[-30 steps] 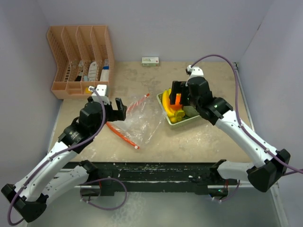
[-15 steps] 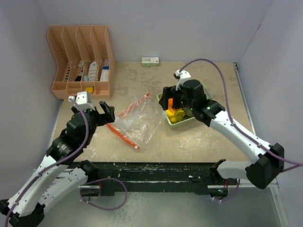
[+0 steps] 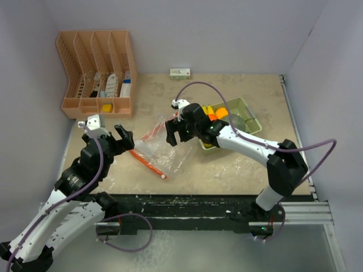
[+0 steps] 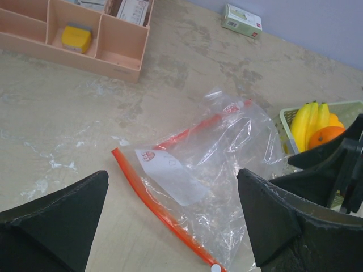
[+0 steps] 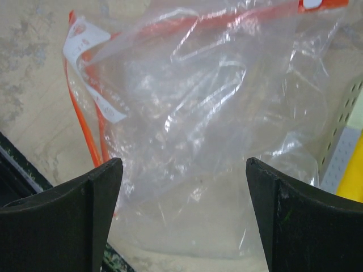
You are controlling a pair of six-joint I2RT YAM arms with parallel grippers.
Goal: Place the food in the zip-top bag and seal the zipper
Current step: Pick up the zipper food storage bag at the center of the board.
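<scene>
The food (image 3: 216,111) lies in a pale green tray (image 3: 249,119) a little right of the table's middle. The yellow bananas (image 4: 309,120) and an orange (image 4: 324,136) show at the tray's left end. The clear zip-top bag (image 3: 164,148) lies flat and crumpled beside the tray, on the side towards the left edge, and its orange zipper strip (image 4: 161,212) points at the near edge. No food shows through its film.

The right gripper (image 5: 182,164) is directly over the bag with its jaws spread wide and nothing between them. It is still well above the plastic. The left gripper (image 4: 173,181) is nearer the left edge, equally wide open and empty, facing the bag's zipper side.

A pink organiser rack (image 3: 96,73) stands in the far left corner, and a small box (image 3: 180,73) lies at the far edge.
</scene>
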